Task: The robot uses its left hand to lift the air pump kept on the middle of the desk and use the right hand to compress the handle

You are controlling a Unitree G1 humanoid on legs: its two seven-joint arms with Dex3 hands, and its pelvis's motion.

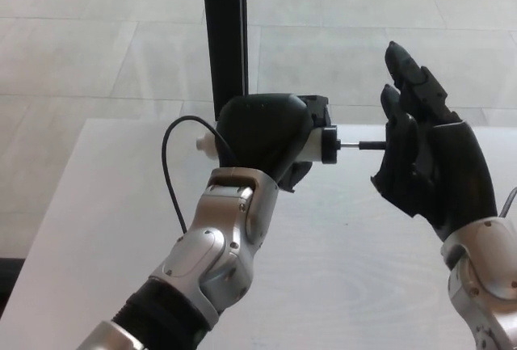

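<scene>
Pump body [317,141] held up above the desk [339,285], lying roughly horizontal, rod end pointing toward the robot's right. Only the white barrel end and a black cap show past the left hand [265,136]; the rest is hidden inside the grip. A small white nub sticks out on the opposite side of that hand. Thin metal rod [349,145] emerges from the cap, with only a short bare length visible before it meets the black handle end [371,145]. Thin black hose [174,174] loops out from behind the left hand, arcs upward and left, then drops down beside the silver left forearm [218,245].

Left hand: fingers wrapped tight around the pump barrel, clamped on it, knuckles facing the camera.

Right hand [428,164]: upright, palm facing the pump, fingers extended and spread slightly apart, not curled round anything. Handle end sits against the palm side of this hand at about finger-base level; whether there is firm contact or a hair of gap, cannot tell from this angle. Silver wrist joint visible below it at the lower right edge.

Desk: pale, whitish wood-grain top, filling the lower part of the view. Black vertical post [224,35] stands behind the left hand at the far edge of the desk. Pale tiled floor [97,35] beyond
</scene>
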